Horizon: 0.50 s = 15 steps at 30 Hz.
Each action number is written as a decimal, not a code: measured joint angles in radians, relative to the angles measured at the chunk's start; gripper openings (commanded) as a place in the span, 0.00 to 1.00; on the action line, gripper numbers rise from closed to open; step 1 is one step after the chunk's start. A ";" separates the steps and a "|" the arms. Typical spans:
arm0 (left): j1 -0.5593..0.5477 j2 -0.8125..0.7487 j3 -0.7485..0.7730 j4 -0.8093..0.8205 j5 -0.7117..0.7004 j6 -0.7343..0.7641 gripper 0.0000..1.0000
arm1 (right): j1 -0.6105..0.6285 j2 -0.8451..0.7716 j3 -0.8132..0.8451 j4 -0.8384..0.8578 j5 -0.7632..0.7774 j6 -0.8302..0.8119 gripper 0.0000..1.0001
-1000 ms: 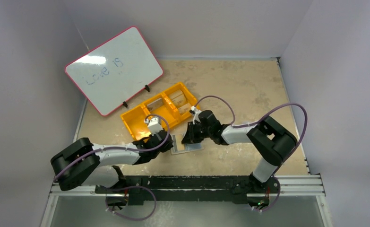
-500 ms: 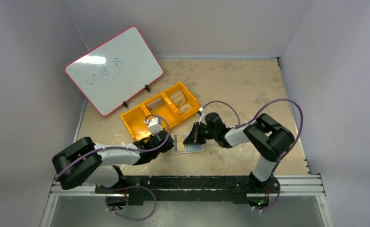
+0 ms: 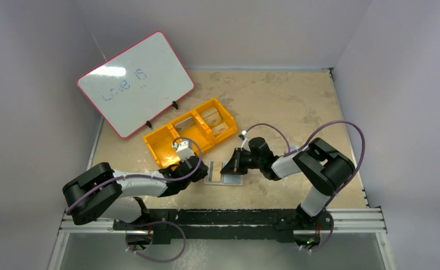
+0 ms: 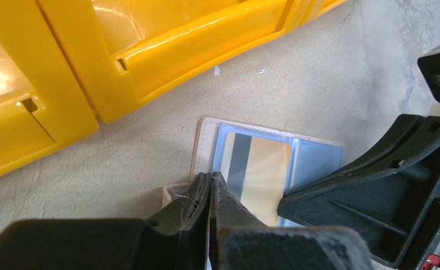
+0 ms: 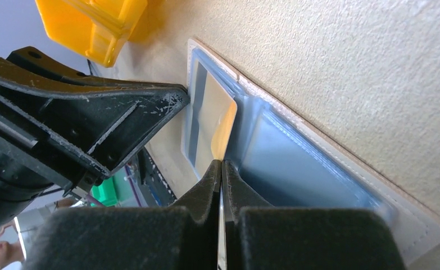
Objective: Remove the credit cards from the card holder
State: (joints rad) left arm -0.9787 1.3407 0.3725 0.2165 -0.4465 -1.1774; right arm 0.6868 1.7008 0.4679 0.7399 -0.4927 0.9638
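The pink-rimmed whiteboard (image 3: 136, 84) in the upper left of the overhead view carries faint handwriting that looks like "Love is". I can read no brand or print anywhere else. The card holder (image 3: 232, 180) lies open and flat on the table (image 3: 285, 101), lower middle of that view, just below the yellow bin (image 3: 161, 143). It shows pale blue panels inside a light stitched border. A tan credit card (image 4: 265, 169) with a dark stripe along one side lies on its left panel. The left gripper (image 4: 211, 183) is pressed closed, tips at the holder's edge. The right gripper (image 5: 222, 169) is closed too, tips against the card's edge. I cannot tell whether either one pinches the card.
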 measured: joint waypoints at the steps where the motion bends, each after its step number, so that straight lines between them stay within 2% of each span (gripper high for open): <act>1: 0.000 0.000 0.000 0.000 0.000 -0.001 0.00 | -0.003 -0.006 -0.007 0.005 -0.001 0.005 0.00; 13: 0.000 -0.004 -0.005 0.000 0.001 -0.016 0.00 | -0.034 -0.069 -0.070 0.006 -0.001 0.014 0.00; 15: 0.000 -0.005 -0.005 0.000 0.003 -0.015 0.00 | -0.035 -0.071 -0.071 0.002 -0.001 0.013 0.05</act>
State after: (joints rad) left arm -0.9791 1.3357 0.3679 0.2169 -0.4435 -1.1927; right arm 0.6514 1.6302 0.3973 0.7418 -0.4938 0.9768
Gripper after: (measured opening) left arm 0.006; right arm 0.005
